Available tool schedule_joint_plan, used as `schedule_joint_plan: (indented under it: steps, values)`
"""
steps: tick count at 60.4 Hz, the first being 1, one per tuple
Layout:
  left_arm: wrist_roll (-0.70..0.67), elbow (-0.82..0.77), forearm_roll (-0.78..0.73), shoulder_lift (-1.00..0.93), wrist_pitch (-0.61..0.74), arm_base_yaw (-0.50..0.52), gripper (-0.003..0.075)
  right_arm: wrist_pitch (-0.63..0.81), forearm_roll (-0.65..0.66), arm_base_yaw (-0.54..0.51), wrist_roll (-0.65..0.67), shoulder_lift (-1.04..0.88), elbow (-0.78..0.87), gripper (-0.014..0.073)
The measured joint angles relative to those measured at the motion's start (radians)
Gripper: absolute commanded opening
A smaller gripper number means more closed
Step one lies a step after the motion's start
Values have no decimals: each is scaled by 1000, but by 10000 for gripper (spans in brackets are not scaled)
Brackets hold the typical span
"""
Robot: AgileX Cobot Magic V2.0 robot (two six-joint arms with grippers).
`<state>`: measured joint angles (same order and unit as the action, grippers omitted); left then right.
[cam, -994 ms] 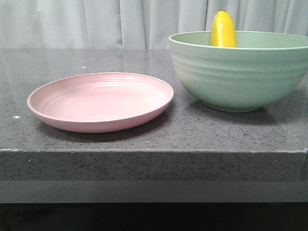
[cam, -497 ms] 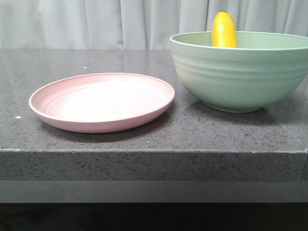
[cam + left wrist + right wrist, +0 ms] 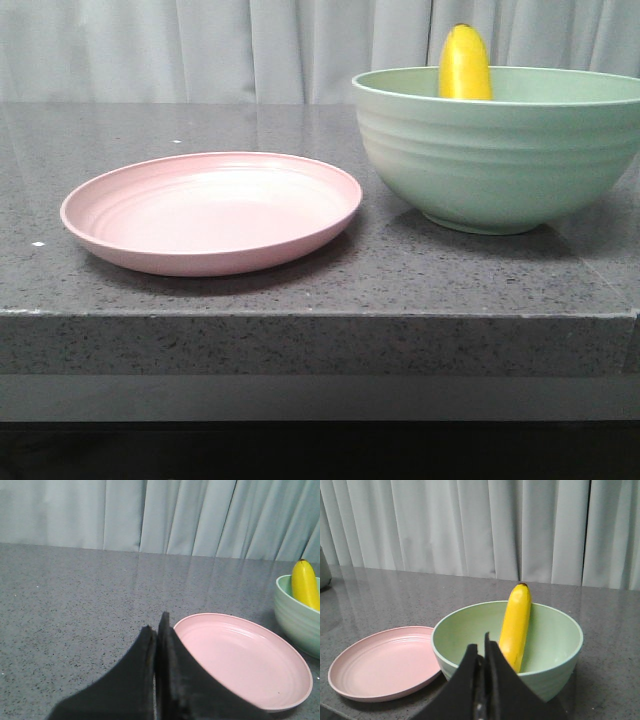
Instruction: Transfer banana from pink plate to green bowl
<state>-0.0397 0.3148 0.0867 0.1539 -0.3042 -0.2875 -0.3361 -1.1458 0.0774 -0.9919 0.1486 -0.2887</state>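
The yellow banana [image 3: 465,63] stands upright inside the pale green bowl [image 3: 500,150] at the right of the table, leaning on the far wall; it also shows in the right wrist view [image 3: 515,627] and the left wrist view [image 3: 306,584]. The pink plate [image 3: 210,212] lies empty to the bowl's left. My left gripper [image 3: 156,630] is shut and empty, above the table and well back from the plate [image 3: 245,660]. My right gripper [image 3: 480,647] is shut and empty, on the near side of the bowl [image 3: 555,650]. Neither gripper shows in the front view.
The dark speckled stone table [image 3: 300,290] has its front edge close below the plate and bowl. A grey curtain [image 3: 250,50] hangs behind the table. A dark object's edge [image 3: 324,570] shows at the far left in the right wrist view.
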Motion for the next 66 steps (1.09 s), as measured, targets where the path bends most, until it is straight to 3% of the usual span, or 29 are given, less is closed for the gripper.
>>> schedule_joint_plan:
  steps: [32,37,50,66]
  values:
    - [0,-7,2,0,4,0,-20,-50,0,0,0,-4,0,-62]
    - [0,-29,-52,-18,19,6,-20,-50,0,0,0,-4,0,-62]
    - [3,-156,-110,-143,27,107,-20,-52,0,0,0,-4,0,-62]
    - [3,-321,-43,-158,60,240,-20,-53,0,0,0,-4,0,-62]
